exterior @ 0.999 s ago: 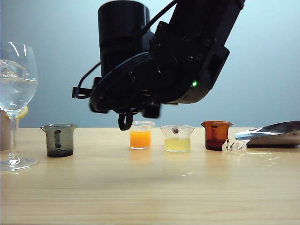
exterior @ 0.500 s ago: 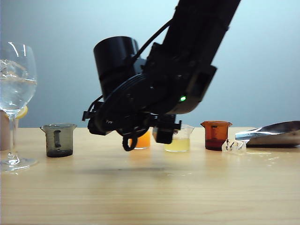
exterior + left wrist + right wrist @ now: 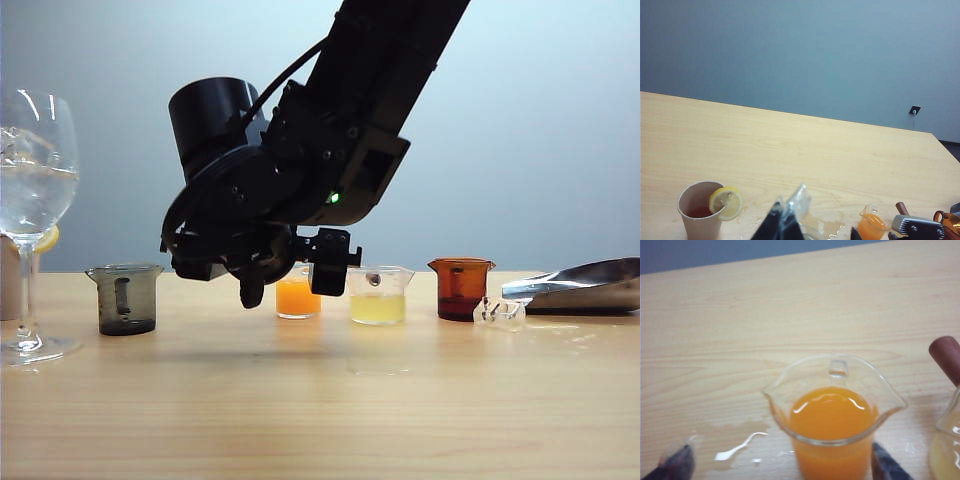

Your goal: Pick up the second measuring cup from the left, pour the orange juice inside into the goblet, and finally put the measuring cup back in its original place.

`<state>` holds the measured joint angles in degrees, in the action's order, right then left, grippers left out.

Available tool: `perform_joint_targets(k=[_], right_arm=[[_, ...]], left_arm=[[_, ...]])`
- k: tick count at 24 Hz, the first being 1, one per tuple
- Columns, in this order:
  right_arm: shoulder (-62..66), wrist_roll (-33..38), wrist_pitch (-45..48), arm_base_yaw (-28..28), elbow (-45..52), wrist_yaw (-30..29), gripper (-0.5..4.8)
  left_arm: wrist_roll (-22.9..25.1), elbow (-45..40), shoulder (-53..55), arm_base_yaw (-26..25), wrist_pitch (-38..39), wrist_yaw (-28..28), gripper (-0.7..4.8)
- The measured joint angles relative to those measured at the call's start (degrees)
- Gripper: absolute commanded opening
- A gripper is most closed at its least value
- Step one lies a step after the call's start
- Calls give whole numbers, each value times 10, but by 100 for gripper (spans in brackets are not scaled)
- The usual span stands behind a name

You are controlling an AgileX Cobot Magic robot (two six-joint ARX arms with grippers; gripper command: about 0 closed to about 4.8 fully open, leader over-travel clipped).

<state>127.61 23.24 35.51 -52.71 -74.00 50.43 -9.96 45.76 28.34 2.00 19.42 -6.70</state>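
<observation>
the right pincer [image 3: 282,285] hangs low over the tabletop [image 3: 320,400], spread wide, a fingertip [image 3: 887,465] showing on each side of the cup [image 3: 832,415] without touching it. the cup stands second from the left in the row, about half full of orange juice [image 3: 832,412]. the goblet [image 3: 35,200] stands well apart at far left. the left pincer [image 3: 785,225] shows only its tips; i cannot tell its state.

Table [image 3: 320,400]: pale wood grain, smooth, low sheen. Second measuring cup [image 3: 834,405]: clear, glossy, plastic or glass — indistinguishable. Orange juice [image 3: 832,412]: opaque, shiny surface. Goblet [image 3: 35,180]: clear glossy glass. Right gripper [image 3: 285,280]: matt black plastic. Far-right scoop [image 3: 580,285] — reflective metal.
</observation>
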Motion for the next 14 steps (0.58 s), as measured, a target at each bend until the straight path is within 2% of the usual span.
perform_joint_targets(k=[6,14], right_arm=[[20,3,-33,6,-25,8,479],[31,3,-33,21,-32,9,479]], left_arm=[[0,0,0,0,-9,0,-6],[0,0,1,0,-16,0,-6]])
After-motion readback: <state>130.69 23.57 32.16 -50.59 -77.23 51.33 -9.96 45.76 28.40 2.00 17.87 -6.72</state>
